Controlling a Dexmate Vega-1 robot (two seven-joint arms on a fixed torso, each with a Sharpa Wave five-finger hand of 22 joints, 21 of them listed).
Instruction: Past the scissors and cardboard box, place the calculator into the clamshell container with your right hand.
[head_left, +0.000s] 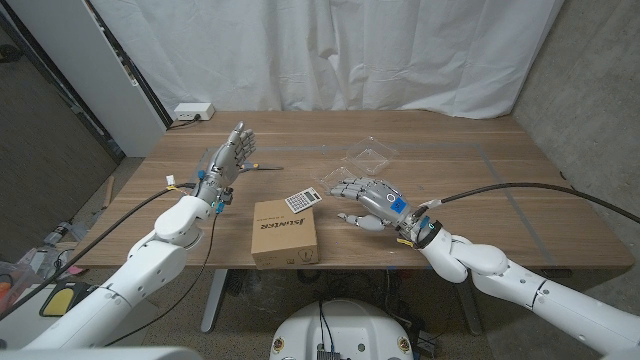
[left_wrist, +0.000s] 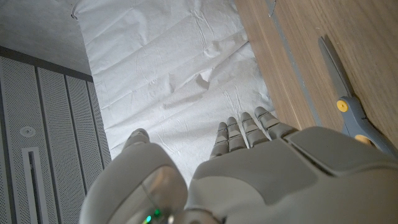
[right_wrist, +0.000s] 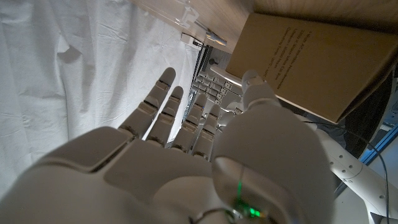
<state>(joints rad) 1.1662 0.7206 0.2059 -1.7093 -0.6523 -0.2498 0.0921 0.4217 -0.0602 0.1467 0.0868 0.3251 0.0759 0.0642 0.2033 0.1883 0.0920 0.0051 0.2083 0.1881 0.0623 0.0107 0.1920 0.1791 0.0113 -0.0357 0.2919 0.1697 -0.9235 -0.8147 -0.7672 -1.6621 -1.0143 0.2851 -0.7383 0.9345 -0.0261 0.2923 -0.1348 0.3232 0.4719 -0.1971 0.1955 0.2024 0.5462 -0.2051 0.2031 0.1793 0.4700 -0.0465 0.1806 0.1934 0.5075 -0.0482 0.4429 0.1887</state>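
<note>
The right hand (head_left: 372, 200) hovers just right of the calculator (head_left: 302, 198), fingers spread, holding nothing; the left hand (head_left: 228, 158) stands raised, fingers apart, near the scissors (left_wrist: 346, 99); the cardboard box (head_left: 284, 232) sits on the worktop (head_left: 480, 170), the clamshell container (head_left: 366, 155) beyond.

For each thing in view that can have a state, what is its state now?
Clamshell container: open, empty.
Cardboard box: closed, lying flat.
Calculator: on the cardboard box, not held.
Scissors: closed, on the table.
Left robot hand: open, raised.
Right robot hand: open, beside calculator.
</note>
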